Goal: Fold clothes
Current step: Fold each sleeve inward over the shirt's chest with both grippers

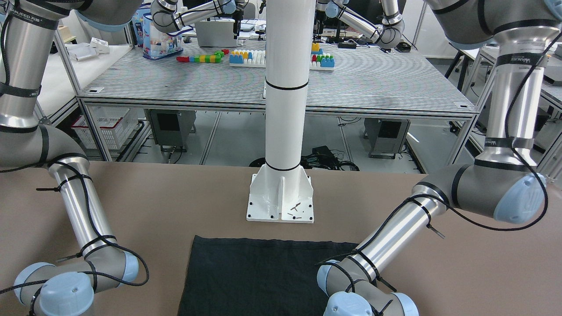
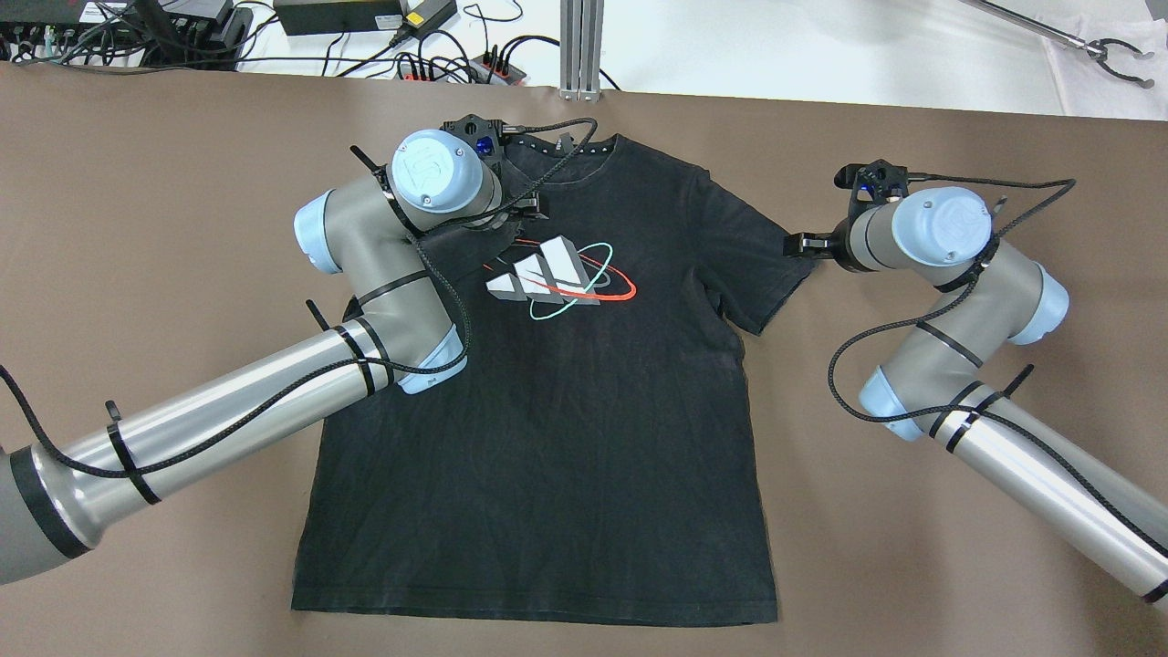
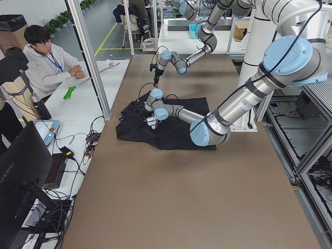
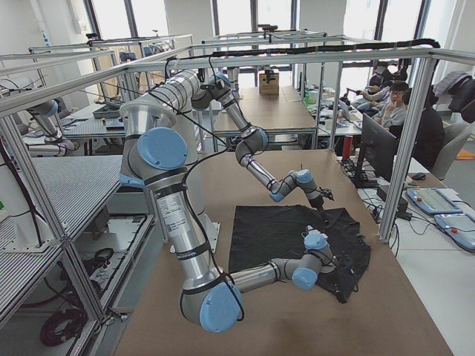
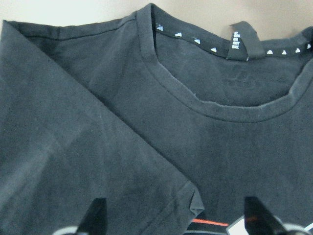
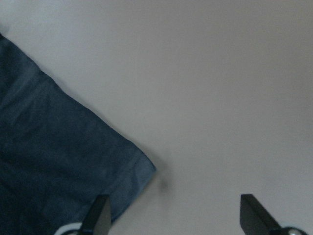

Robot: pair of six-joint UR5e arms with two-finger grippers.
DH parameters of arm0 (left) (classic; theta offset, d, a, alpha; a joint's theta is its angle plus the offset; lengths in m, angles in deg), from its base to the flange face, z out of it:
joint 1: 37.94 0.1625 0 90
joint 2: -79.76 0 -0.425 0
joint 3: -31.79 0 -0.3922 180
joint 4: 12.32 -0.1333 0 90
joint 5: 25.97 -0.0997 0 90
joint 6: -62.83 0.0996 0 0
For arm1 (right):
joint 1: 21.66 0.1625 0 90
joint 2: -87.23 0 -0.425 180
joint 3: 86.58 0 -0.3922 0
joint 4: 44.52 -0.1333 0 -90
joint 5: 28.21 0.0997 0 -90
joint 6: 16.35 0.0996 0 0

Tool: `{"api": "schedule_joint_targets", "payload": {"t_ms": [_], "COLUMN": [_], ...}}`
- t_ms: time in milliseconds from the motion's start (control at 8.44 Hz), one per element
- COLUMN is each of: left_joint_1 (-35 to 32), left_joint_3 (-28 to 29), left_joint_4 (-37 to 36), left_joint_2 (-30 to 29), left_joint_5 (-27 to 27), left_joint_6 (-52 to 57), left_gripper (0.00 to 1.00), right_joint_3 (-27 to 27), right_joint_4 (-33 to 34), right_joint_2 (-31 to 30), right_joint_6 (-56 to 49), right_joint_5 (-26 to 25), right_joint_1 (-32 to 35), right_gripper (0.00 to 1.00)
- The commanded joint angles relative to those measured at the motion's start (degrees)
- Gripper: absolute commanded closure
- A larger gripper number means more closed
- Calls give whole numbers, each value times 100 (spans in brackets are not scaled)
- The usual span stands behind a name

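A black t-shirt [image 2: 566,429] with a white, red and teal logo [image 2: 557,281] lies flat, face up, on the brown table. Its left sleeve [image 5: 73,161] is folded in over the chest. My left gripper [image 5: 176,218] is open and empty just above that folded sleeve, below the collar [image 5: 215,110]. In the overhead view the left wrist [image 2: 438,178] hides it. My right gripper [image 2: 803,245] is open and empty at the tip of the right sleeve [image 2: 762,274]. In the right wrist view one finger [image 6: 100,213] is over the sleeve corner [image 6: 132,171], the other over bare table.
The robot's white pillar base [image 1: 281,197] stands at the shirt's hem side. Cables and power strips [image 2: 438,55] and an aluminium post [image 2: 580,46] line the table's far edge. An operator [image 3: 49,62] sits beyond it.
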Motion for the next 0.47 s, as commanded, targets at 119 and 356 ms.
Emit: {"api": "schedule_joint_targets", "payload": {"t_ms": [119, 356], "left_joint_1": [14, 41], "left_joint_3": [0, 0], "left_joint_4": [8, 8], "left_joint_2": [14, 14], "left_joint_5": [0, -9], "left_joint_6": [26, 34], "left_gripper": [0, 0], "right_joint_3": [609, 583], "right_joint_4": [-201, -271], "right_joint_2": [433, 363], "right_joint_6": [69, 69], "right_joint_5": [-208, -199], "right_joint_1": [-157, -148], "right_gripper": [13, 22]}}
